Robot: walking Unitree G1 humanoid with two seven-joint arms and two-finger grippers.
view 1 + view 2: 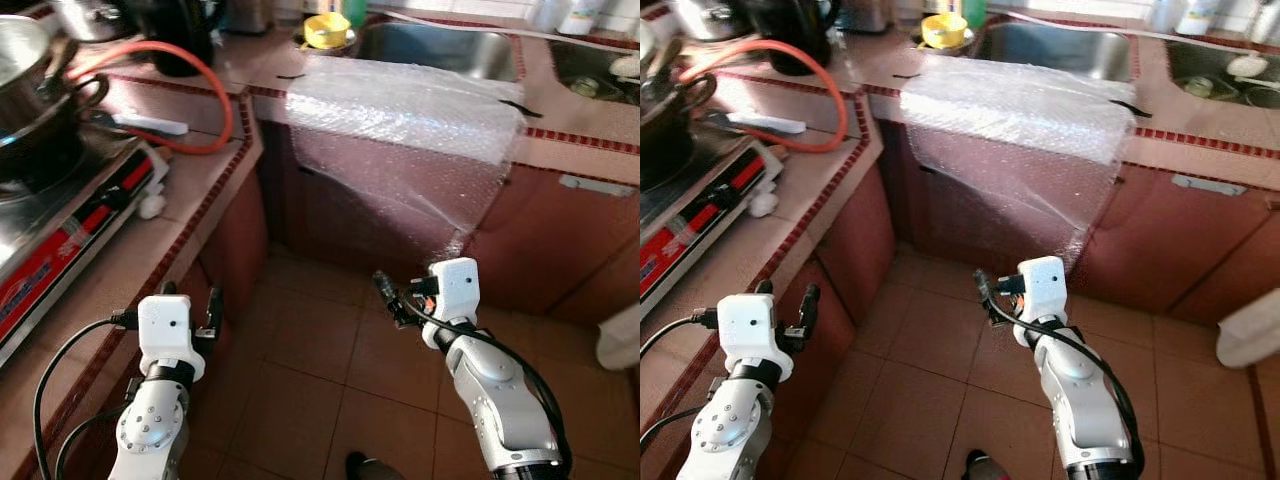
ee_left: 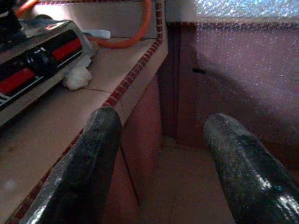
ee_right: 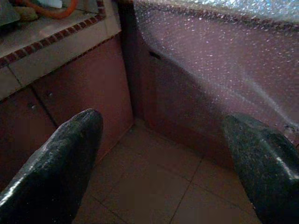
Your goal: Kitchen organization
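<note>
Bubble wrap (image 1: pixel 405 110) is the thing to watch here: a clear sheet draped over the counter (image 1: pixel 230 150) front edge, right before the sink (image 1: pixel 440 50), its lower part hanging down across the red cabinet face toward the floor (image 1: pixel 310 370). Dark strips at its two upper corners look like tape, which would explain why it hangs there instead of sliding off. Likely it is meant to be pulled away or tidied, though the task line does not say.

Behind it, at the sink's near corner, sits a yellow cup (image 1: pixel 326 30). Round the inner corner, on the counter's left run, an orange hose (image 1: pixel 190 95) loops past a white tool (image 1: pixel 150 124) and back toward a stove (image 1: pixel 70 215) with a steel pot (image 1: pixel 30 90) on it; a white rag (image 1: pixel 152 206) lies by the stove's front edge.

Now the arms. The right gripper (image 1: pixel 392 292) is up over the floor, below the sheet's hanging corner and well short of it, jaws spread wide with nothing between them. It points at the sheet, so I'd judge a reach for that lower edge comes next. The left gripper (image 1: pixel 205 305) sits just off the left run's edge, jaws parted and empty too, aimed along the cabinet toward the corner. Thin film like that will crumple and slip, so a pinch on the free hem looks the safest bet.
</note>
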